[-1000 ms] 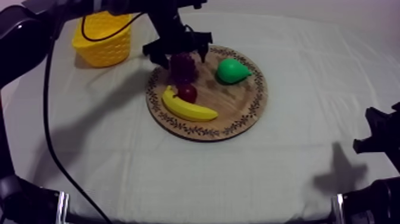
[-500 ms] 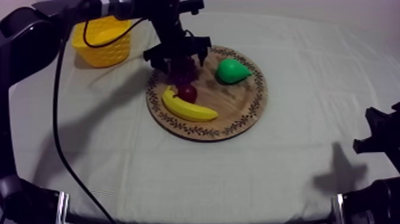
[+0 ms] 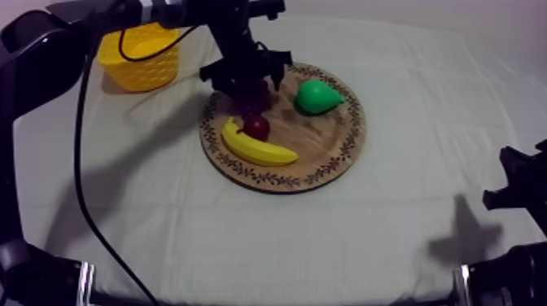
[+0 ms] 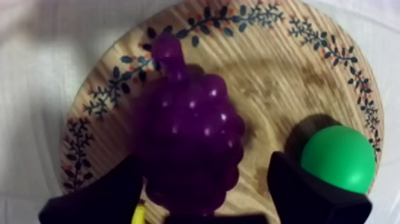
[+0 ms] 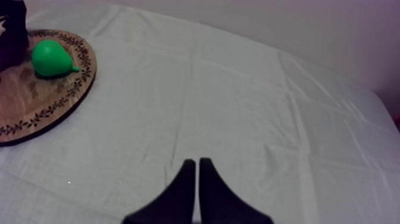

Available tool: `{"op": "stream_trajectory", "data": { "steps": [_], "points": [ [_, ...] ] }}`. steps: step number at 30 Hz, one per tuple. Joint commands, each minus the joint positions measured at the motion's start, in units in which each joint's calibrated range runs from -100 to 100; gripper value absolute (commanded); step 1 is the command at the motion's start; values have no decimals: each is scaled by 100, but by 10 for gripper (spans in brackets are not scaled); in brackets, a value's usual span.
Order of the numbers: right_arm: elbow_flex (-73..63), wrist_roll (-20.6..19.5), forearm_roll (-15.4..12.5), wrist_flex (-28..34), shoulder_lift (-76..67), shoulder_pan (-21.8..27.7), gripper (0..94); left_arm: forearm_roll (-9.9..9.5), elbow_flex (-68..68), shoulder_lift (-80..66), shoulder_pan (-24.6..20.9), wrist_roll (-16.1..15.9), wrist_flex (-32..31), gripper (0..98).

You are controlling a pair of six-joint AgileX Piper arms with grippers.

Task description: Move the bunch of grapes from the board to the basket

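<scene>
The bunch of grapes (image 4: 190,143) lies on the wooden board (image 3: 326,150), between the spread fingers of my released left pincer (image 4: 205,164). The board sits on the counter's (image 3: 407,232) creased grey-white cloth, the yellow basket (image 3: 140,57) apart from it. My right pincer (image 5: 197,165), clenched empty, hangs over the cloth.

Robot lab bench, not home: table under grey-white cloth (image 3: 244,236), black arm (image 3: 32,57) at upper left of top view, toy banana (image 3: 259,146) on wooden board (image 3: 326,142), plain wall (image 5: 268,24) behind.
</scene>
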Motion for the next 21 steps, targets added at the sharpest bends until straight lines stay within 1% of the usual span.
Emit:
{"op": "stream_trajectory", "data": {
  "steps": [1, 5, 12, 15, 21],
  "points": [
    [-1, 2, 1, 0, -2, 1, 5, 8, 10, 7, -8, -2, -11, 676],
    [-1, 2, 1, 0, -2, 1, 5, 27, 47, 27, -31, -7, -35, 532],
    [-1, 2, 1, 0, -2, 1, 5, 59, 86, 54, -47, 1, -42, 379],
    [-1, 2, 1, 0, -2, 1, 5, 71, 94, 60, -50, 2, -45, 345],
    [-1, 2, 1, 0, -2, 1, 5, 80, 117, 21, -45, -11, -72, 329]
  ]
}}
